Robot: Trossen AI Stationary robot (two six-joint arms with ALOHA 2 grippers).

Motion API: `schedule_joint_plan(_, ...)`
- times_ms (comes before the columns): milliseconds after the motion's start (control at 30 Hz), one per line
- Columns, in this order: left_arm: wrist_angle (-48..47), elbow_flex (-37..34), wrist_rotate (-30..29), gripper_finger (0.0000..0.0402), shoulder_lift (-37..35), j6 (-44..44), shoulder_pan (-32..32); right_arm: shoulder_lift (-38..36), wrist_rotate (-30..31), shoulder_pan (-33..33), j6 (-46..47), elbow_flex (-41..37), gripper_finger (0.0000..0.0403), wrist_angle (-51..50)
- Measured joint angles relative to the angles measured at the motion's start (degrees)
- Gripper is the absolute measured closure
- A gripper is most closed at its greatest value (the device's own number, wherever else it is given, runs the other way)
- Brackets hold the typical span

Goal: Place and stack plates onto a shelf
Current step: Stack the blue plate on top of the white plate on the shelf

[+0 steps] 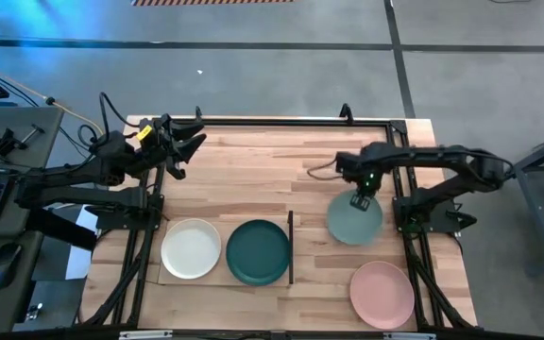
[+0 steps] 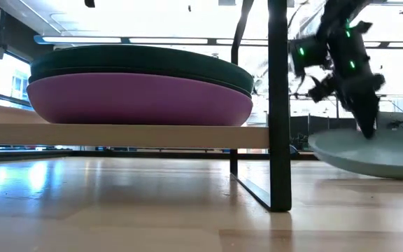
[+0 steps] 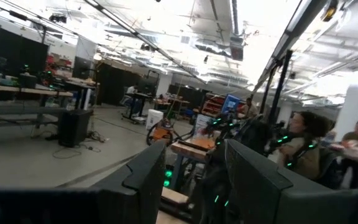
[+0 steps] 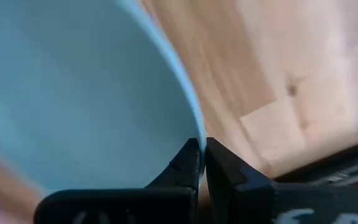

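My right gripper [image 1: 360,200] is shut on the far rim of the pale mint plate [image 1: 354,222], right of the shelf [image 1: 163,276]. The plate also shows tilted in the low view [image 2: 376,155]. On the shelf lie a white plate [image 1: 191,248] and a dark teal plate [image 1: 258,252]. In the low view the teal plate [image 2: 138,59] rests on a purple plate [image 2: 138,99]. A pink plate [image 1: 382,293] lies on the table near the front right. The black plate does not show plainly. My left gripper [image 1: 185,146] waits open at the far left, touching nothing. My right gripper pinches the mint plate's rim [image 4: 194,134] between its two fingers, one on the plate's inside and one outside. The fingers [image 2: 366,126] come from above, slanting down. The plate sits tilted below them; whether its other side rests on the table, I cannot tell.
A thin dark strip [image 1: 291,247] stands along the shelf's right edge, between the teal plate and the mint plate; it shows as a dark post in the low view [image 2: 278,105]. Bare tabletop [image 1: 253,179] lies beyond the shelf. People show in the room behind.
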Motion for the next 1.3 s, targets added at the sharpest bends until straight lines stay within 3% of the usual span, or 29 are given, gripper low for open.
schedule_joint_plan(167,-1.45,0.02,-2.55,0.0245,0.59,0.81,0.02,-0.68,-1.23,-3.70,-2.99,13.32,0.0403,-6.99)
schedule_joint_plan(367,-1.41,0.02,-1.88,0.0245,1.05,4.22,0.00,3.32,-1.59,-8.60,-4.28,31.35,0.0403,-8.39)
schedule_joint_plan(567,-0.48,1.56,-2.17,0.0245,0.63,7.99,0.04,13.07,-1.71,-10.80,-5.23,51.30,0.0403,-10.27)
schedule_joint_plan(733,-0.89,6.26,-2.54,0.0245,0.63,8.57,0.02,23.81,-2.69,-8.24,-4.00,66.14,0.0403,-10.16)
schedule_joint_plan(900,-0.93,8.92,-1.84,0.0245,0.54,9.90,0.02,32.73,-7.10,-2.87,-1.10,73.18,0.0403,-3.28)
schedule_joint_plan(1100,-1.02,9.60,-1.82,0.0245,0.28,9.83,0.02,41.11,-13.03,5.01,5.71,76.36,0.0403,9.77)
schedule_joint_plan(1300,-3.33,9.60,-1.73,0.0245,0.33,9.37,0.02,48.26,-13.29,11.17,15.65,76.45,0.0403,22.28)
